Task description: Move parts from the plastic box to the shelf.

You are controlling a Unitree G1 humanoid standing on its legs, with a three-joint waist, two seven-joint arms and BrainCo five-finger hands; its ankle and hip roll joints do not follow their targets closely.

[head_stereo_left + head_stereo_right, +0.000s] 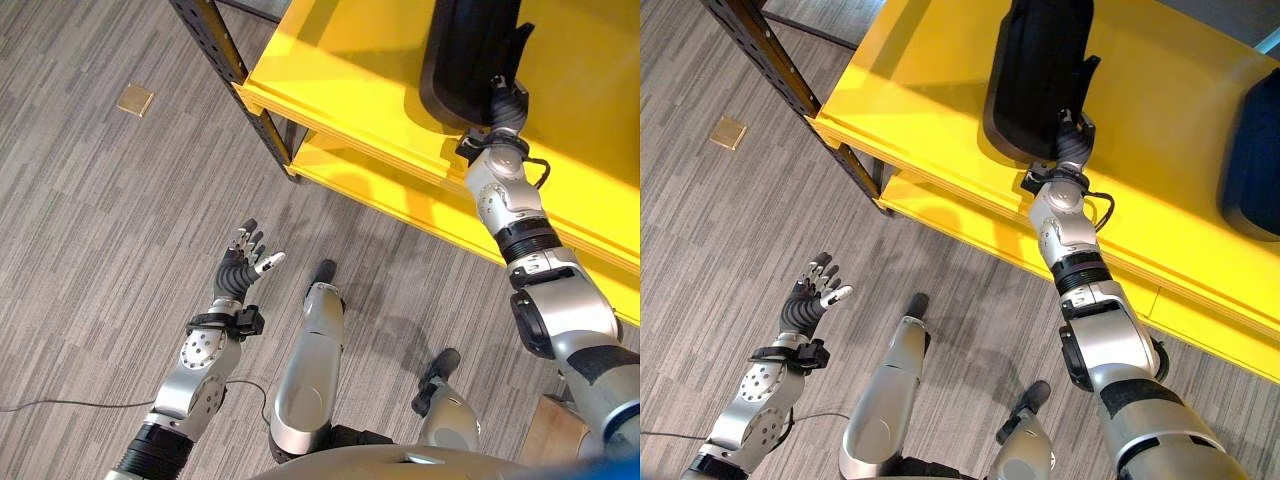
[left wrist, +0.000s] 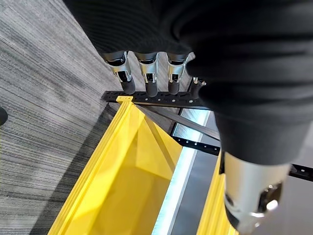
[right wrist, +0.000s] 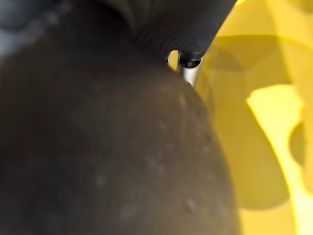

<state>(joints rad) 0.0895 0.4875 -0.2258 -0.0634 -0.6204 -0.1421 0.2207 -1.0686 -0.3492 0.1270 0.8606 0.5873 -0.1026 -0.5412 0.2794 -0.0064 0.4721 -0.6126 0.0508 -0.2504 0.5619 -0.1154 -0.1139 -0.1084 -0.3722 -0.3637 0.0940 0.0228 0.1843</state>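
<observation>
Right eye view: right hand (image 1: 1072,143) fingers hidden behind matte black moulded part (image 1: 1035,70) held above glossy yellow shelf (image 1: 1160,160); left hand (image 1: 812,296) fingers spread.

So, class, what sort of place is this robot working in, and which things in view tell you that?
Probably a workshop or storeroom: a yellow shelf on a perforated black steel frame, a black part at the robot's right hand, and grey floor.

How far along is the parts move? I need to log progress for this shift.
Not done yet: one dark part already lies on the yellow shelf. In hand: the right hand is at a large black part held above the shelf; its grip is hidden. The left hand hangs open over the floor. How many remain can't be judged.
</observation>
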